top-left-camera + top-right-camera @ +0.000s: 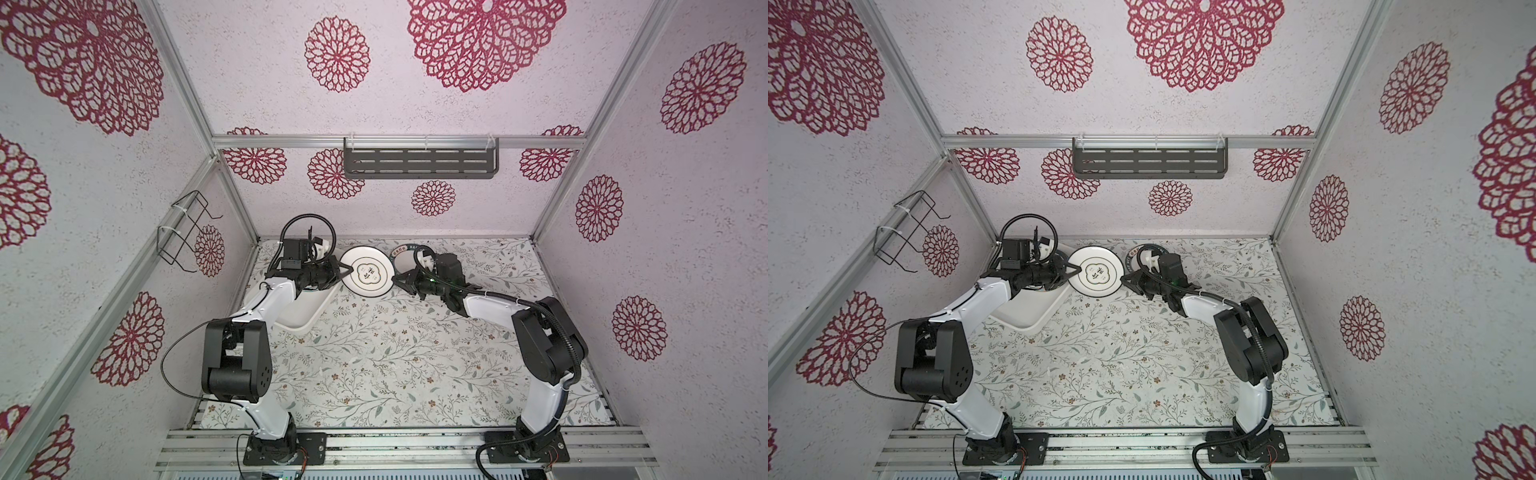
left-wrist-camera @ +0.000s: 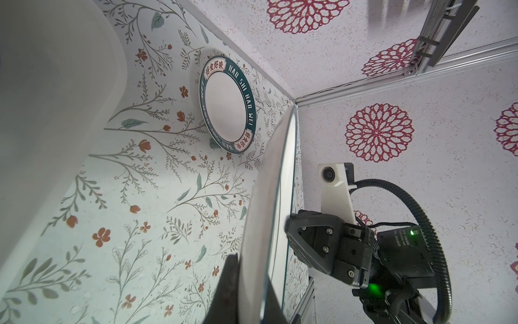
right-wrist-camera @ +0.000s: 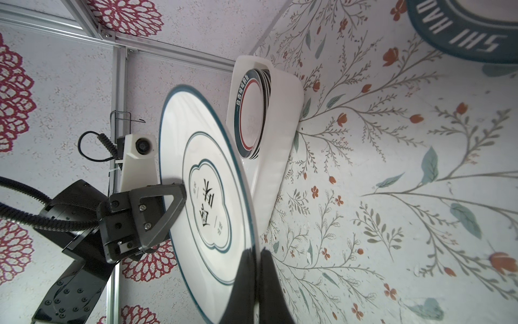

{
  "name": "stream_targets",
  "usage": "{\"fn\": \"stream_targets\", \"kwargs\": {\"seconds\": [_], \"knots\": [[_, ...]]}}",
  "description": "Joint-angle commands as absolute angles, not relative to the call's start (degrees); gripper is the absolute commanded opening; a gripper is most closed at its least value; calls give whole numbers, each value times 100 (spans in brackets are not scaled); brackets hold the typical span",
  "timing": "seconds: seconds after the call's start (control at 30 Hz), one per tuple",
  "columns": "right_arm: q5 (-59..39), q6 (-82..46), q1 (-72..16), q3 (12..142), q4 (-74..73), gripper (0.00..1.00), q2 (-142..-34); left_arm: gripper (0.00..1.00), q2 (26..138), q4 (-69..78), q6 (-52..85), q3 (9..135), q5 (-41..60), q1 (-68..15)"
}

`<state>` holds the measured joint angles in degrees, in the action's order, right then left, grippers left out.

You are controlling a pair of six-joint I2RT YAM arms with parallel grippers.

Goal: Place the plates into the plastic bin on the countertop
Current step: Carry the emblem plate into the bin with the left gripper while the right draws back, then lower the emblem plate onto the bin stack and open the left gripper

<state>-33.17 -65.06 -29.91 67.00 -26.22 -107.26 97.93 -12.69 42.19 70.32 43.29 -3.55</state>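
A white plate with thin dark rings and a centre mark (image 1: 368,272) (image 1: 1096,272) hangs above the countertop (image 1: 395,353), pinched at opposite rims. My left gripper (image 1: 347,270) (image 2: 251,269) is shut on its left rim, my right gripper (image 1: 397,279) (image 3: 255,252) on its right rim. A teal-rimmed lettered plate (image 1: 402,254) (image 2: 224,103) lies on the countertop behind it, partly hidden by my right wrist. The plastic bin (image 1: 303,320) (image 3: 280,140) sits to the left under my left arm, with several stacked plates (image 3: 249,112) at its far end.
A dark slotted shelf (image 1: 419,162) hangs on the back wall and a wire rack (image 1: 183,232) on the left wall. The back wall stands close behind both wrists. Open countertop lies in front of the bin and between the arm bases.
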Motion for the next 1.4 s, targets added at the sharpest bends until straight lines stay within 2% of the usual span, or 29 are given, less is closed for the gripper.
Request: {"fn": "stream_targets", "kwargs": {"seconds": [0.0, 0.07, 0.17, 0.27, 0.37, 0.53, 0.87, 1.07, 1.37], "knots": [[-3377, -6328, -3012, 6869, -3163, 6, -10545, 0, 9780, -1108, 4307, 6962, 4253, -255], [-3369, -6329, -3015, 6851, -3202, 28, -10534, 0, 9764, -1100, 4307, 6952, 4253, -237], [-3308, -6320, -3007, 6779, -3293, 56, -10487, 0, 9734, -1071, 4322, 6943, 4253, -214], [-3179, -6192, -3010, 6695, -3247, 73, -10377, 0, 9712, -1072, 4322, 6935, 4236, -177], [-3007, -6000, -3022, 6667, -3054, 84, -10247, 0, 9699, -1062, 4342, 6926, 4218, -133], [-2652, -5705, -3011, 6692, -2688, 94, -10099, 0, 9673, -1032, 4410, 6909, 4186, 36], [-1825, -5073, -2997, 6899, -1663, 98, -9858, 0, 9528, -1236, 4639, 6804, 3530, 863], [-1733, -5016, -2970, 6747, -1664, 99, -9731, 0, 9679, -920, 5134, 6503, 3215, 1437], [-1730, -5047, -2855, 6507, -1851, 99, -9678, 0, 9907, -845, 5282, 6477, 2698, 1705]]}}
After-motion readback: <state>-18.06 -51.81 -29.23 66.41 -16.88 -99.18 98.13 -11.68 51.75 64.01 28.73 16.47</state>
